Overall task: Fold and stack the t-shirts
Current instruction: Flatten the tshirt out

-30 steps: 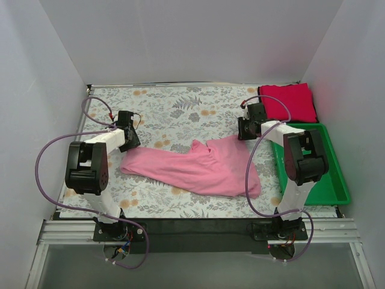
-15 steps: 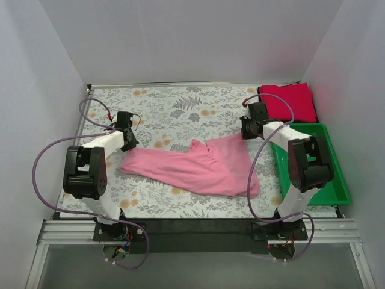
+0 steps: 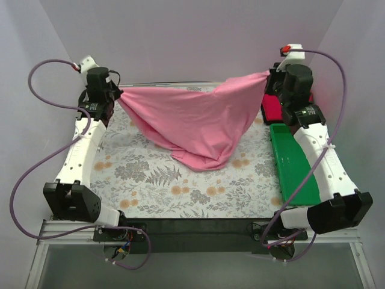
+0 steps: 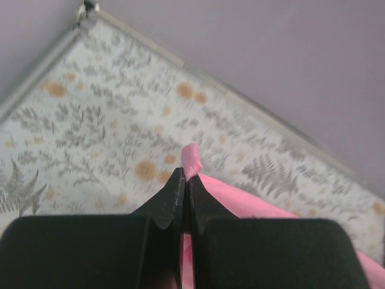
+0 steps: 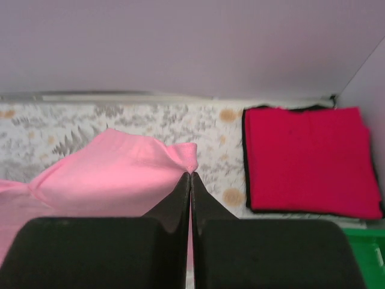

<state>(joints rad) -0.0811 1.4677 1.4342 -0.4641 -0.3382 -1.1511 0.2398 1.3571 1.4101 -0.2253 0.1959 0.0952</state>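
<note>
The light pink t-shirt hangs stretched in the air between both arms, its lowest fold sagging to the floral cloth near the middle. My left gripper is shut on its left corner; a pink tip pokes out past the closed jaws of my left gripper. My right gripper is shut on the right corner, where pink fabric bunches at the closed tips of my right gripper. The crimson red t-shirt lies folded at the back right, partly hidden by the right arm.
A green plastic bin stands along the right side under the right arm. The floral table cloth covers the table. White walls close in on the left, back and right. Purple cables loop off both arms.
Both grippers closed on the pink shirt's ends and rose up and toward the back corners, lifting the shirt off the cloth and spreading it between them.
</note>
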